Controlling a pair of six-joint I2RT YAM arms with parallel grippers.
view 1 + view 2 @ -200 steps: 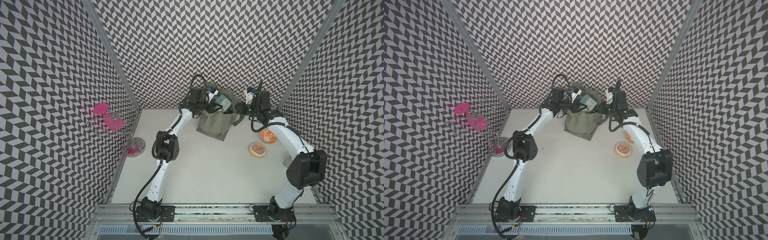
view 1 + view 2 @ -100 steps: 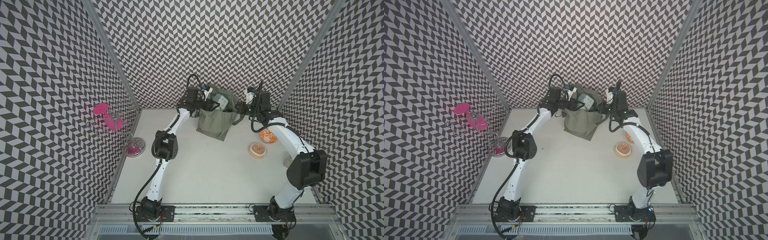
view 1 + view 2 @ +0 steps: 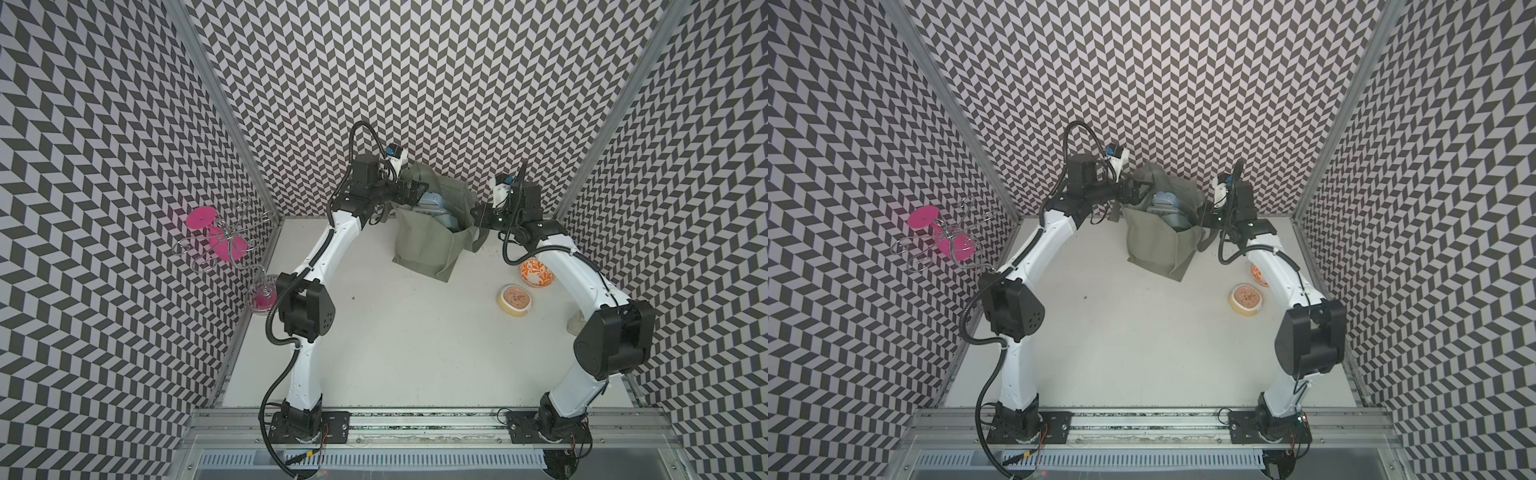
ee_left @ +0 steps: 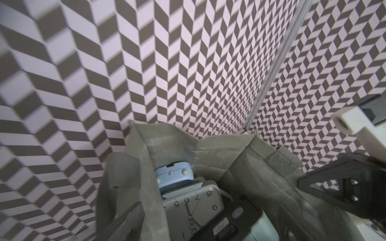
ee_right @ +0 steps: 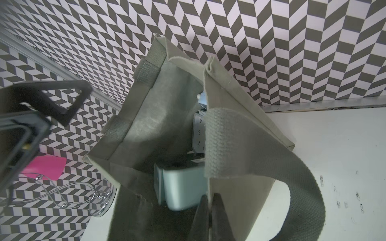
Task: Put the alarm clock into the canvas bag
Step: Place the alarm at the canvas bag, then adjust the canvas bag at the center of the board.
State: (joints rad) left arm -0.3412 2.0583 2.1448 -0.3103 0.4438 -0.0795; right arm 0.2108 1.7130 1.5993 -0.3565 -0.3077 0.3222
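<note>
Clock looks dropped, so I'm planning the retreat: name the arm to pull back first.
Left, probably. The left claw is open at the bag, gripping nothing, and the clock lies inside. The right claw is shut on the bag's rim, propping it open.

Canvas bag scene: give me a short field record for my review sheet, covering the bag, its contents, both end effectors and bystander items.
bag: canvas bag, upright, mouth open
contents: white-faced alarm clock next to a pale blue clock, both inside
left end effector: open, empty, at the bag's mouth
right end effector: shut on the bag's rim
bystanders: orange patterned bowl, round tub
</note>
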